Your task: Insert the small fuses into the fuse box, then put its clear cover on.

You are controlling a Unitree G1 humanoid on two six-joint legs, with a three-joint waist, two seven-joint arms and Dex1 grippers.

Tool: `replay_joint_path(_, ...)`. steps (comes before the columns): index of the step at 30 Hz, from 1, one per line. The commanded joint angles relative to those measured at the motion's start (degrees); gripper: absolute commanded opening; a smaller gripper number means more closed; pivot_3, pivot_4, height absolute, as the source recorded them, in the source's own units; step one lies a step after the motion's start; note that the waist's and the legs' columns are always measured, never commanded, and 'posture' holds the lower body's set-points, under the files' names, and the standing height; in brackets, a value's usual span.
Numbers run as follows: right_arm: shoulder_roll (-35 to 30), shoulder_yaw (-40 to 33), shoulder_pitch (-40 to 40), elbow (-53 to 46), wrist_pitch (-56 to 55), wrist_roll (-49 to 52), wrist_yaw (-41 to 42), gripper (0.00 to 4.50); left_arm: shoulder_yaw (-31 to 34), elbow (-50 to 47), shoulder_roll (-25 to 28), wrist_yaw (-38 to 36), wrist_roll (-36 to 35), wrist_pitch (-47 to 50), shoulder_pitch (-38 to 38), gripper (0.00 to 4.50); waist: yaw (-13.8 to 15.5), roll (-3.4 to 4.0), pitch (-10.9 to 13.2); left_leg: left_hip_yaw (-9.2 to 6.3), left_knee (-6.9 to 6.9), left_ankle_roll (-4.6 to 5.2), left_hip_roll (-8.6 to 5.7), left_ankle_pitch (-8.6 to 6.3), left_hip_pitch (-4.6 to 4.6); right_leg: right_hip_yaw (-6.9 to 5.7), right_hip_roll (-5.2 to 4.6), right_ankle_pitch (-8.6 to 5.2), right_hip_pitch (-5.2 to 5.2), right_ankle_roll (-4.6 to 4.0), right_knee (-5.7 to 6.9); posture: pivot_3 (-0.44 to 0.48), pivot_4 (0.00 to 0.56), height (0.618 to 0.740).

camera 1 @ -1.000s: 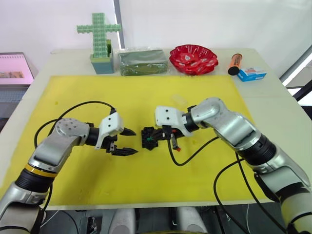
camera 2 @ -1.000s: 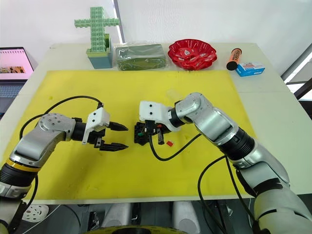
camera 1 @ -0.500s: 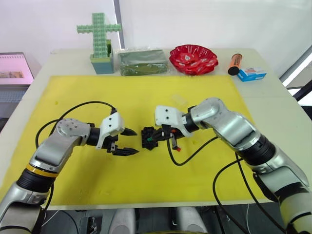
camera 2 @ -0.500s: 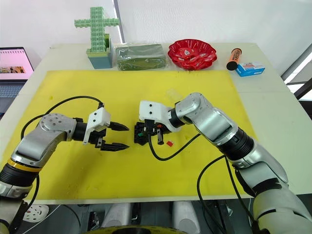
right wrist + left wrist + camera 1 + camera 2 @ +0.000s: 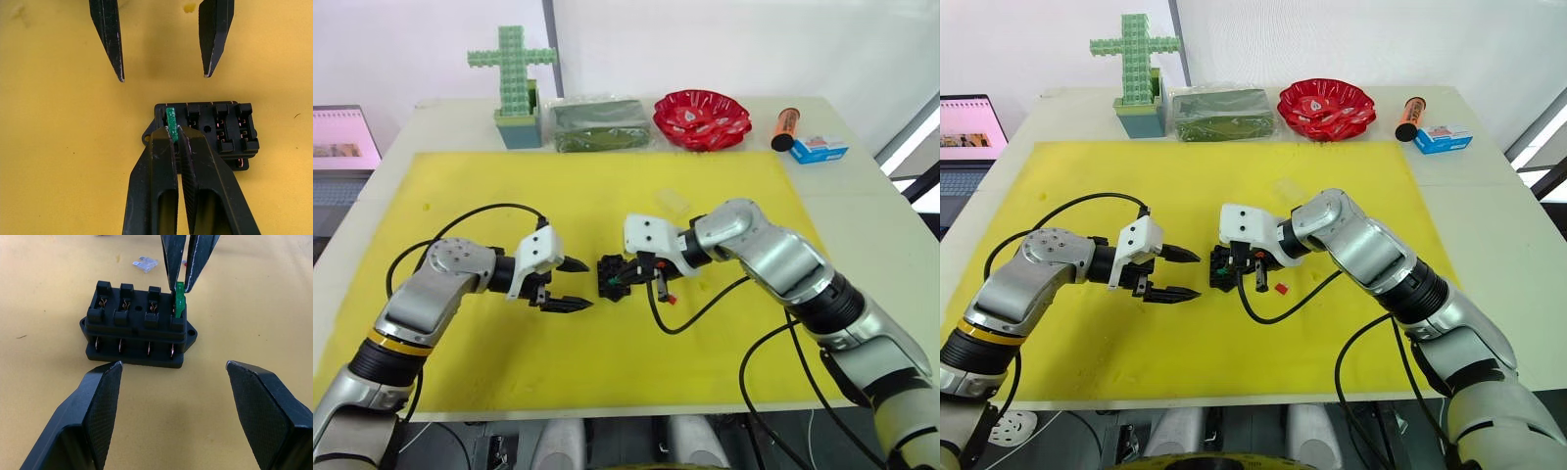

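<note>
- Nearest, the left gripper [image 5: 570,285] hangs beside the fuse box [image 5: 615,277] with its fingers spread wide, grasping nothing.
- The fuse box, a small black block, rests on the yellow mat [image 5: 607,362] covering the worktop.
- The right gripper [image 5: 174,131] is clenched on a green fuse [image 5: 179,299], which stands in an end slot; the other slots look unfilled.
- A red fuse [image 5: 1280,288] lies just beside the box and a pale fuse [image 5: 146,264] lies beyond it.
- Risk: nothing braces the box, so a tilted push could skid it or jam the fuse crooked.
- Farther back, the clear cover [image 5: 672,201] lies on the mat, well apart.
</note>
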Motion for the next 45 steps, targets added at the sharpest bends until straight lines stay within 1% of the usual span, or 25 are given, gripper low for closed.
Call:
replay_joint_path(1, 0.39, -1.51, -0.26, -0.52, 0.04, -0.24, -0.24, 0.00, 1.49, -0.47, -0.08, 0.12, 0.19, -1.44, -0.15, 3.55, -0.01, 0.00, 0.00, 0.00, 0.00, 0.00, 0.00, 0.00, 0.00, 0.00, 0.00, 0.00, 0.00, 0.00, 0.00, 0.000, 0.150, 0.740)
replay_joint_path(17, -0.06, 2.31, 1.96, 0.21, -1.00, -4.42, -1.76, 0.00, 1.59, -0.24, -0.75, 0.75, 0.95, -2.50, 0.80, 3.55, -0.06, 0.00, -0.02, -0.01, 0.02, 0.00, 0.00, 0.00, 0.04, 0.00, 0.00, 0.00, 0.04, 0.00, 0.01, 0.000, 0.150, 0.740)
replay_joint_path(26, 0.32, 0.70, 1.24, -1.72, 1.24, -3.07, -0.81, 0.00, 1.24, -0.83, -1.10, 1.71, 1.00, -2.72, 1.10, 3.55, -0.01, -0.01, -0.03, -0.02, 0.02, 0.00, 0.00, 0.00, 0.07, 0.00, 0.02, 0.00, 0.07, 0.00, 0.03, 0.000, 0.150, 0.740)
replay_joint_path(37, 0.80, 3.32, 1.45, -0.04, -2.43, -7.48, -2.03, 0.00, 1.55, -2.13, -1.11, 2.59, 0.58, -1.64, 1.04, 3.55, -0.06, 0.00, -0.04, -0.03, 0.03, 0.00, 0.01, 0.00, 0.09, 0.00, 0.03, 0.00, 0.08, 0.00, 0.04, 0.000, 0.150, 0.740)
replay_joint_path(45, 1.20, 2.89, 1.17, -0.65, -2.87, -7.68, -1.16, 0.00, 1.99, -2.68, -0.76, 2.86, 0.40, -0.84, 1.24, 3.55, -0.14, 0.00, -0.04, -0.04, 0.02, 0.00, 0.04, 0.00, 0.10, 0.00, 0.08, 0.00, 0.08, 0.00, 0.05, 0.000, 0.150, 0.740)
